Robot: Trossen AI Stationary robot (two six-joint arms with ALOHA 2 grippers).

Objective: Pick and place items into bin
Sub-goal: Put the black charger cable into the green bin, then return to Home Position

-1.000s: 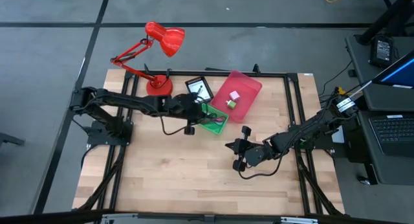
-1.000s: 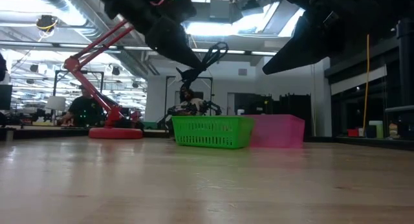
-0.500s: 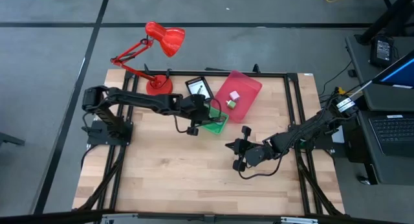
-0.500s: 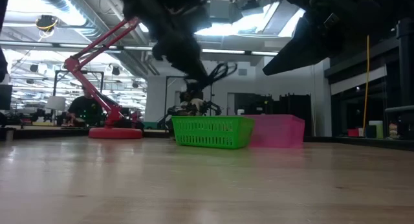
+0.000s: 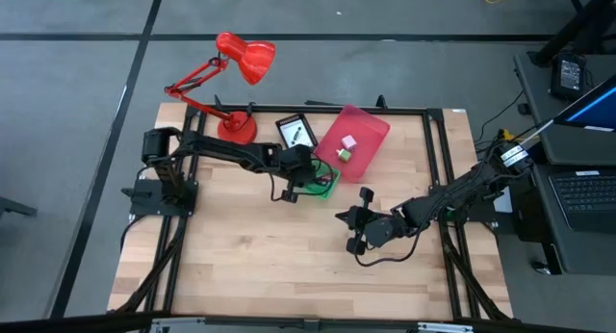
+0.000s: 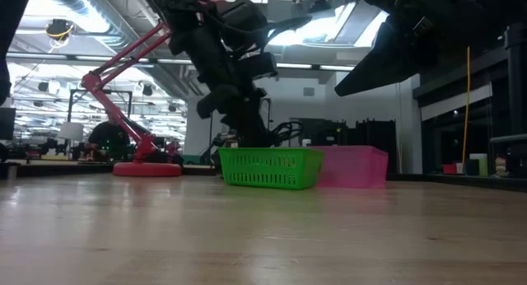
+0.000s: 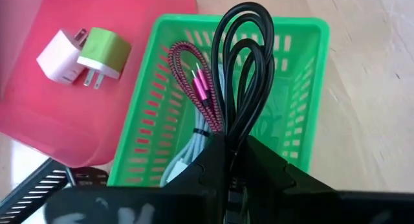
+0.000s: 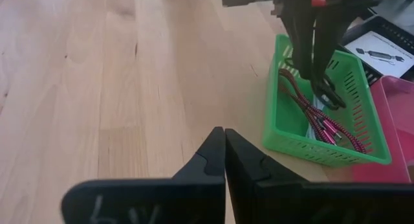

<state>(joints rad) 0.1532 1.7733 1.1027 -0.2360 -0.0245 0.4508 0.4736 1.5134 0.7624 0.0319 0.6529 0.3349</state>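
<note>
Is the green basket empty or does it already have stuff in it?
Not empty. The green basket already holds a maroon cable, while the left claw holds a looped black cable over it.

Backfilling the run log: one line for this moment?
left gripper: shut on black cable, over green basket | maroon cable: in basket | right gripper: shut, idle above table

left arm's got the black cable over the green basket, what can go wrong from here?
1. The coiled black cable is pinched in the left gripper near one end; its long loops could drape over the green slotted plastic basket's rim on release.
2. The braided maroon cable already lies in the basket, so the loops may tangle with it or snag as the fingers withdraw.
3. The pink plastic bin stands close beside the basket; a low exit might nudge it.
</note>
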